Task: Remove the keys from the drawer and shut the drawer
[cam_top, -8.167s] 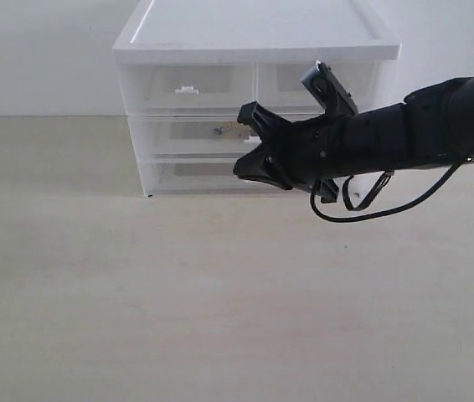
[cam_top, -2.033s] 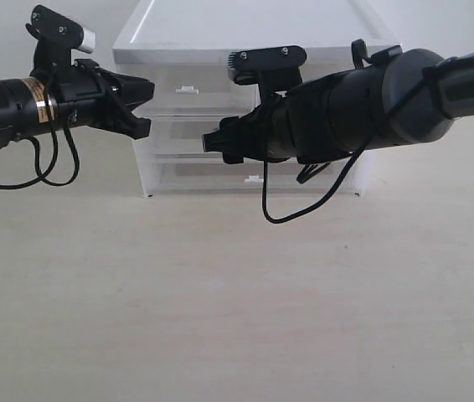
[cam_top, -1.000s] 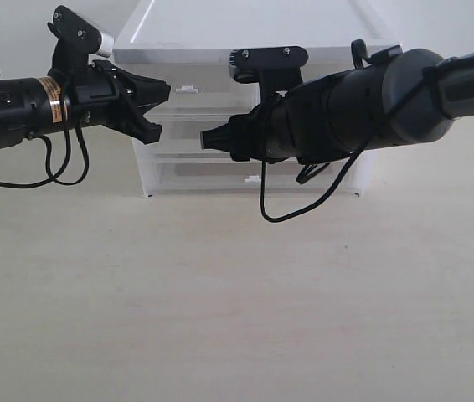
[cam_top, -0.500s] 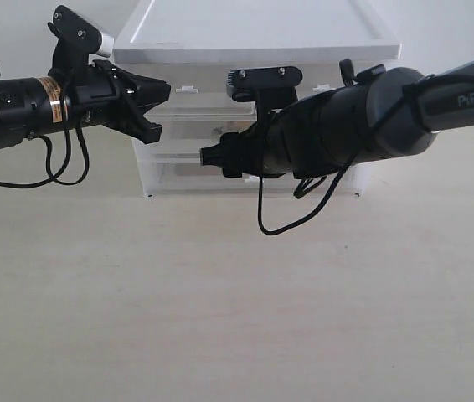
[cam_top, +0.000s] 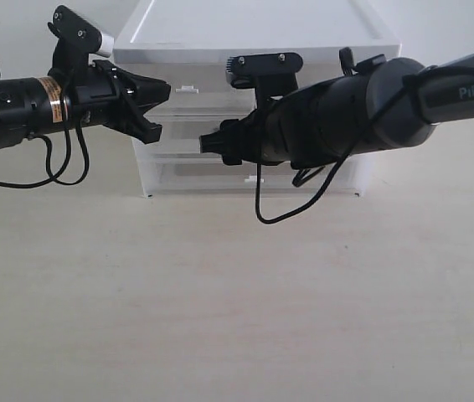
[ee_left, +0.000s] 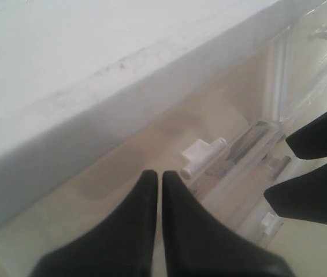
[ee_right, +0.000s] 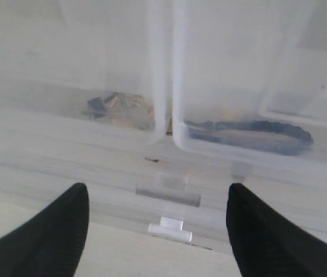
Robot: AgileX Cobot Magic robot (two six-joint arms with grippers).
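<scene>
The right tool, fingers wide apart and empty, faces the full-width translucent white plastic drawer in the middle tier of the white plastic cabinet. The left tool, fingers together, hovers at the cabinet's upper left corner. The gold-coloured keys show as a blur behind the cabinet's front.

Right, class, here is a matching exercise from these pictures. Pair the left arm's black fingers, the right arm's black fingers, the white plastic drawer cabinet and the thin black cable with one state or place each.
Things
1. left arm's black fingers
2. right arm's black fingers
3. white plastic drawer cabinet
4. thin black cable

States or places
A. hangs in a slack loop
B. spread wide apart
C. stands on the pale tabletop
D. pressed together

Pairs: 1-D, 2-B, 3-C, 4-A
</scene>
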